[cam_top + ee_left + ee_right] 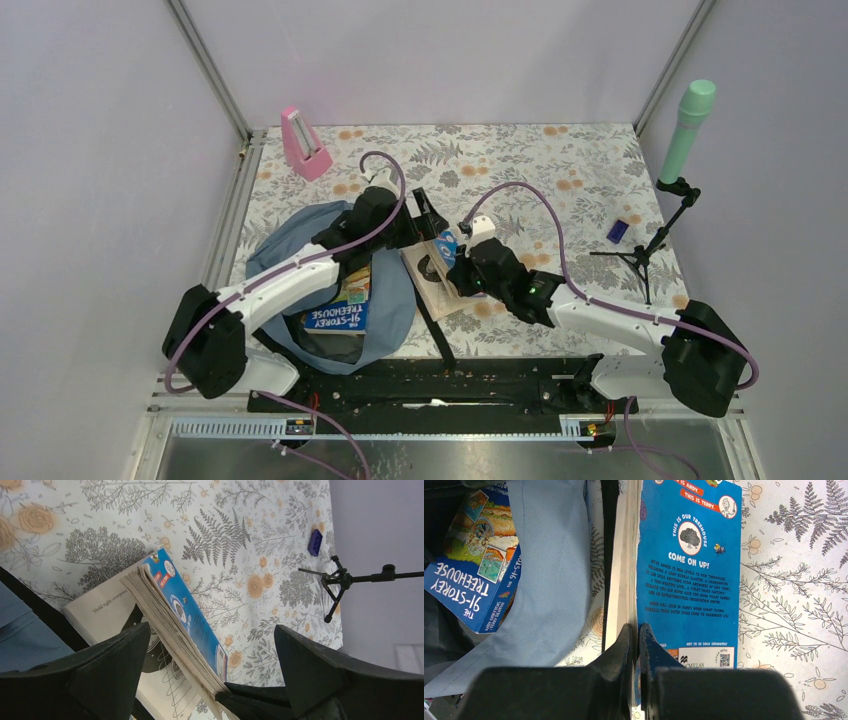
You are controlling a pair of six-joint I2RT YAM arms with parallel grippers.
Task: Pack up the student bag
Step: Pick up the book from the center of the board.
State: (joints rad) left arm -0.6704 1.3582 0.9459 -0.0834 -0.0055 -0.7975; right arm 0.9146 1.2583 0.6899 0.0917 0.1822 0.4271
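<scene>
Bag (pixel 397 300) slumps to the left of the right claw (pixel 634 630), mouth open, one Treehouse book (pixel 474 580) inside. Its floppy rim could fold over and block the next drop. Under both claws the blue book's open inside pages lie flat on the table, something to snag on. Now the blue book (pixel 689 575): the rest of it stands on edge, pinched at its near edge by the right claw, jaws almost together. That looks like little more than the cover, so pages may fan out or the book may slide free. Left claw (pixel 212 630) gapes wide, a finger either side of it, touching nothing. An off-centre squeeze could knock it loose.
</scene>
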